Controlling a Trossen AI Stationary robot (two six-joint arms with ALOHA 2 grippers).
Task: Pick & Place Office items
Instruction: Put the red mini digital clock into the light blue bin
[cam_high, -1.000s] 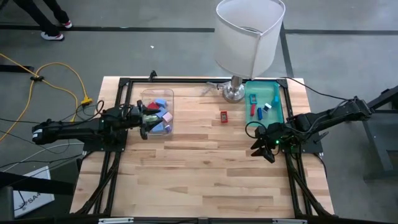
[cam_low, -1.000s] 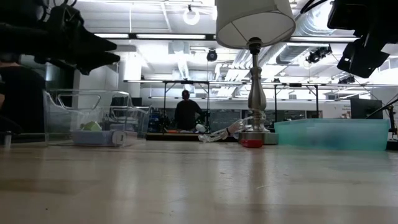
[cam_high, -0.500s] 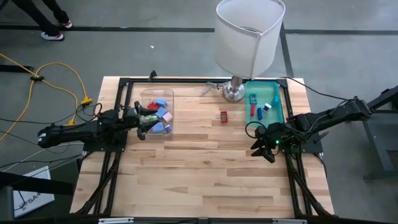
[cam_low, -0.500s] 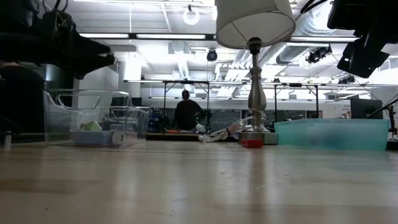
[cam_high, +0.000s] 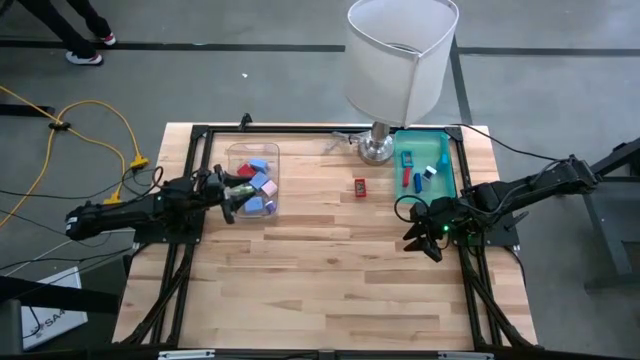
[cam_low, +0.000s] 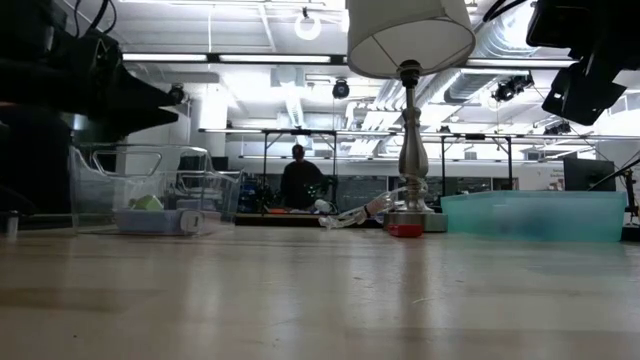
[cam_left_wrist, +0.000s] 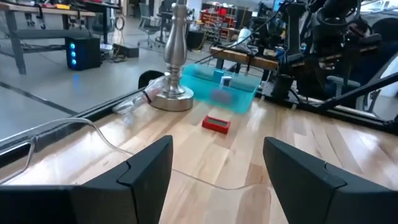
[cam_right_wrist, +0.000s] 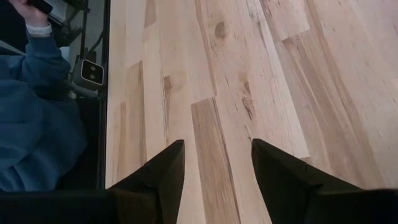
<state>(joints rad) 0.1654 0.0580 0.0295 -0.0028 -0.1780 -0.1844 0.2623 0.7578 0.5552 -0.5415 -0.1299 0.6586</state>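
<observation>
left hand (cam_high: 232, 196): wide, empty | right hand (cam_high: 420, 238): wide, empty | red bit (cam_high: 360, 186): 1

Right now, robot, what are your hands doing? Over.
Left hand open, empty, at the clear bin. Right hand open, empty, beside the teal tray. Red piece lies alone mid-table. Lamp stands near it.

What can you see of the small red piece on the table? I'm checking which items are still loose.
The small flat red rectangular piece lies alone on the bare light wooden tabletop, near the silver lamp base and beside the teal plastic tray. Its top looks darker, with a red rim. Nothing grips it.
</observation>
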